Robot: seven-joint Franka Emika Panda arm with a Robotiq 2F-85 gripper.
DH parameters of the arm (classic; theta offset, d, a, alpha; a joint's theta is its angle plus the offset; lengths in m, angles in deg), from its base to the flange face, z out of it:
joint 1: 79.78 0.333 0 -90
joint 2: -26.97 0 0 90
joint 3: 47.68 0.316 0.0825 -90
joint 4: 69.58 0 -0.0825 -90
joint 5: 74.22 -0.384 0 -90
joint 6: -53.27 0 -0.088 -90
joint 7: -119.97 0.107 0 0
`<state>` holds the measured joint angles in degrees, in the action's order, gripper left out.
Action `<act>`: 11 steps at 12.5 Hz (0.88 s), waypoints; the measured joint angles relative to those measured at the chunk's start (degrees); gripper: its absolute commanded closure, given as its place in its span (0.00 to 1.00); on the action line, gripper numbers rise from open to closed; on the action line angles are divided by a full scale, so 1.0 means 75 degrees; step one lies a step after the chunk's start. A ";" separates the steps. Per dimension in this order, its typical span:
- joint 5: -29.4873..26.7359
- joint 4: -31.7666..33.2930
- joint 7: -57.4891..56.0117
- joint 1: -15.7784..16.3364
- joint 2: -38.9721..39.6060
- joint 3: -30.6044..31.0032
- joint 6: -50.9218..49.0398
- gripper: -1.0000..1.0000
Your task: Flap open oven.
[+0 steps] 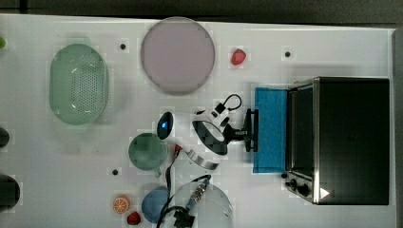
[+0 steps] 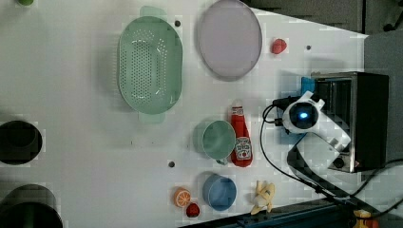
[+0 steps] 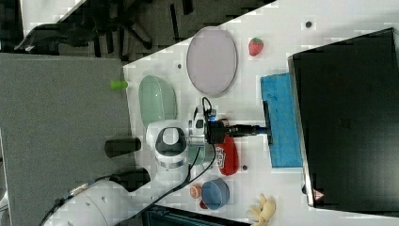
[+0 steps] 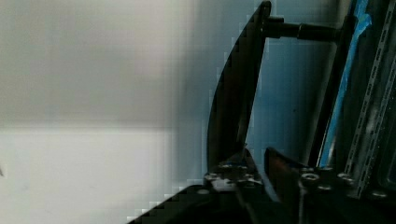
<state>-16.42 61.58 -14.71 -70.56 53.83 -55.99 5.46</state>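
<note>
Handle (image 4: pixel 233 107) of the oven (image 1: pixel 351 140) is closest to the wrist cam, a dark bar w/ my jaws narrowed round it, pinching it at about mid-length. Gripper (image 1: pixel 248 133) sits on the door's outer edge, reaching down at a slant toward the oven. Door (image 1: pixel 270 129) is partly open, still tilted, blue glass up, sticking out from the oven front toward my arm; oven itself stands at the worktop's (image 1: pixel 71 161) end, far from the green colander (image 1: pixel 78 84). Handle's long axis runs parallel to the oven front, so my reach crosses it square. I'd say the flap's not done, nxt is lowering it further. Room behind the door is bare worktop; ketchup bottle (image 2: pixel 241 135) and green cup (image 2: pixel 217 139) lie further back from the oven, so retreat should go up first.
</note>
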 measured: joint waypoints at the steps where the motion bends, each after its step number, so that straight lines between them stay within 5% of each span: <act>1: -0.0007 -0.0119 0.0171 0.0104 0.0233 -0.0037 0.0045 0.83; 8: -0.0328 -0.0194 0.0459 0.0192 0.0522 -0.0284 0.0578 0.83; 11: -0.2283 -0.0179 0.0508 0.0065 -0.0289 -0.0359 0.0854 0.83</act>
<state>-33.54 60.23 -10.89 -70.07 51.66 -58.68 11.86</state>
